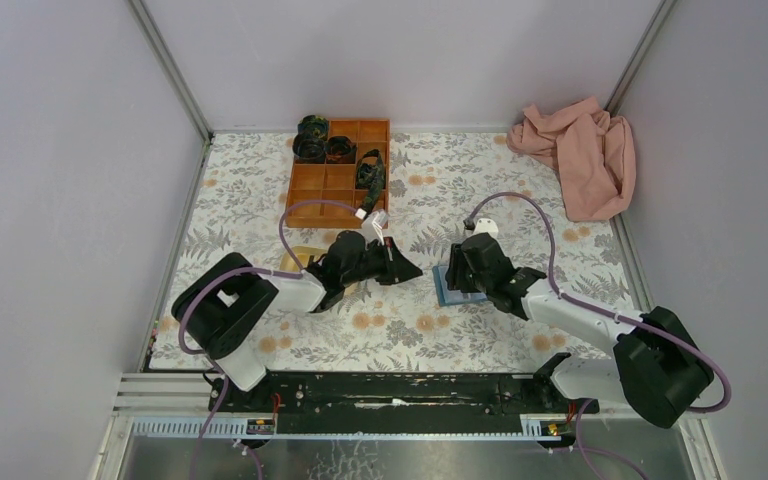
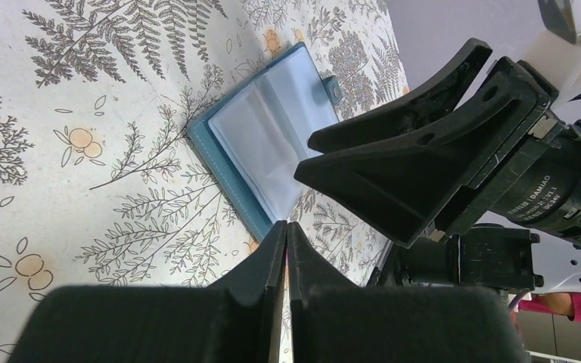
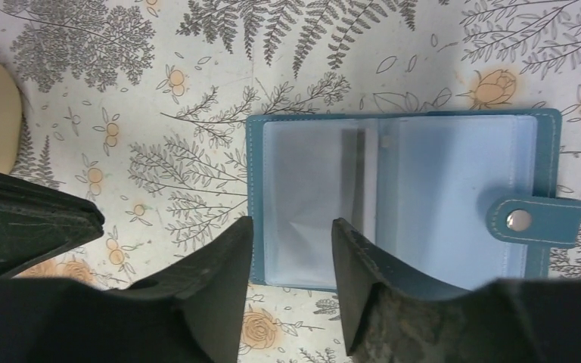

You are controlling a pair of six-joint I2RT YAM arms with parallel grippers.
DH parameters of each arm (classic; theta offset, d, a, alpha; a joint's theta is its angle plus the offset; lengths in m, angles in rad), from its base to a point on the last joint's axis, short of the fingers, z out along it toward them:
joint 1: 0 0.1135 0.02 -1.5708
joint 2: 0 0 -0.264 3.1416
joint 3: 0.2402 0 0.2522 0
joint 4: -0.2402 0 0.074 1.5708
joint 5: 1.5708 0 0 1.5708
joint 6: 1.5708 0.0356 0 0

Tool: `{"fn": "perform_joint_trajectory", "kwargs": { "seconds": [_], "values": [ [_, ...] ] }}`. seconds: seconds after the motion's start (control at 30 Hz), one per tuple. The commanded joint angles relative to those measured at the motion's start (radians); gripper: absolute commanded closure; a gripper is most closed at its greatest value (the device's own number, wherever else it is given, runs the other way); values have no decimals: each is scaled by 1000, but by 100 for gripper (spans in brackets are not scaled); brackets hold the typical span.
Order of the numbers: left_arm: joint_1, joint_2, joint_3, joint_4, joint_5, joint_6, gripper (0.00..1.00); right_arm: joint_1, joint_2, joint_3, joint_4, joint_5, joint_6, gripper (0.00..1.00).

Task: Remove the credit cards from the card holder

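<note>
On the flowered table, just right of centre, we see the blue card holder lying open like a book. Its clear pockets face up, and its snap tab sits at 3 o'clock in the right wrist view. We find the right claw released over its left page, fingers apart with nothing between them. At 9 o'clock of the holder the left claw is clenched, tips touching, gripping nothing we can make out. A yellow tray lies partly hidden by the left arm.
</note>
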Motion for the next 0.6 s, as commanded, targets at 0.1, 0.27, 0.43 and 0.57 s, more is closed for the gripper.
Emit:
{"fn": "perform_joint_trajectory", "kwargs": {
  "seconds": [0.1, 0.27, 0.43, 0.57],
  "values": [
    [6, 28, 0, 77, 28, -5, 92, -8, 25, 45, -62, 63, -76, 41],
    [6, 44, 4, 87, 44, -13, 92, -3, 85, 79, -111, 110, -114, 32],
    [5, 54, 7, 89, 50, -16, 92, 0, 104, 83, -100, 81, -128, 24],
    [6, 64, 12, 91, 57, -21, 92, 23, 139, 97, -96, 77, -139, 22]
  ]
}}
